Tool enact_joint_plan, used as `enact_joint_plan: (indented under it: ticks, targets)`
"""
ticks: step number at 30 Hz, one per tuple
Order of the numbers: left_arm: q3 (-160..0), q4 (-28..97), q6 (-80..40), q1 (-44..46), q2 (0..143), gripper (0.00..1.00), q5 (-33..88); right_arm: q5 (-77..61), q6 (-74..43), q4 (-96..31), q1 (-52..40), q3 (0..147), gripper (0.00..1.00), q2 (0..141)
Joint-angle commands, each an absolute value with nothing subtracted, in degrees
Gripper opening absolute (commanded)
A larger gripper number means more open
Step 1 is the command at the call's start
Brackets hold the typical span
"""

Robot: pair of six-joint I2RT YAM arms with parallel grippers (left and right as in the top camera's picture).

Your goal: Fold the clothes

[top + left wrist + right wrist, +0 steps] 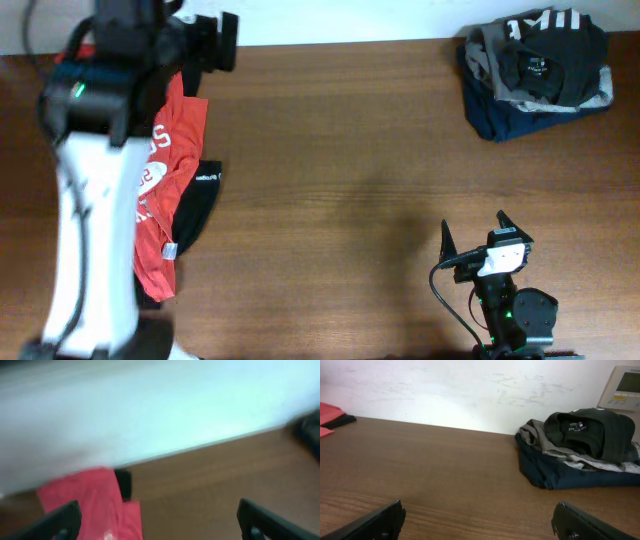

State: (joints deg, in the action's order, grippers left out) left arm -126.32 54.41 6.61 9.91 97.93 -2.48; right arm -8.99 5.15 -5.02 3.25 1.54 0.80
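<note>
**Clothes in two heaps, both grippers empty**

Nearest you, the right gripper [474,230] stands at the near edge of the brown wooden table [330,170]. Its two fingers are spread wide with nothing between them. Along the left side lies the red T-shirt with white print [165,170], crumpled over a black garment [203,190] whose edge peeks out beside it. Your white left arm [90,220] crosses above both and hides much of them from overhead. Farther on, the left gripper [157,510] is near the far edge, fingers wide apart and holding nothing, and its wrist picture is blurred. In the far right corner, the stack of navy, grey and black clothes [535,70] sits well apart from either gripper.

Watch for a pinch on the red shirt that catches the black cloth beneath: you would likely drag both layers together and bunch them. With the blurred view and the arm blocking, your aim may land on bare wood. At the far stack, pulling a lower piece would probably tumble the rest.
</note>
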Motion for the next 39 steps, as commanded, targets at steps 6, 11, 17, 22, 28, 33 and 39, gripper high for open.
enact_joint_plan:
  ticks: [6, 11, 17, 22, 28, 33, 39]
  targets:
    - [-76.9, 25.3, 7.2, 3.7, 71.6, 0.99, 4.6, -8.1, 5.5, -4.8, 3.5, 0.8, 0.99, 0.2]
    - [-55.4, 18.9, 7.2, 0.4, 57.8, 0.99, 5.2, -8.1, 5.5, -4.8, 3.5, 0.8, 0.99, 0.2]
    - [-31.4, 8.9, 7.2, -1.2, 40.7, 0.99, 5.2, -8.1, 5.5, -4.8, 3.5, 0.9, 0.99, 0.2]
    - [-14.8, 3.8, 7.2, -1.7, 25.3, 0.99, 5.2, -8.1, 5.5, -4.8, 3.5, 0.8, 0.99, 0.2]
    - [-4.8, 0.4, 7.1, -3.6, 14.2, 0.99, 5.2, -8.1, 5.5, -4.8, 3.5, 0.8, 0.99, 0.2]
    - [-0.5, 1.5, 7.2, -3.7, 9.0, 0.99, 5.3, -8.1, 5.5, -4.8, 3.5, 0.8, 0.99, 0.2]
    - [-0.5, 4.1, 7.2, -3.7, 5.3, 0.99, 5.1, -8.1, 5.5, -4.8, 3.5, 0.8, 0.99, 0.2]
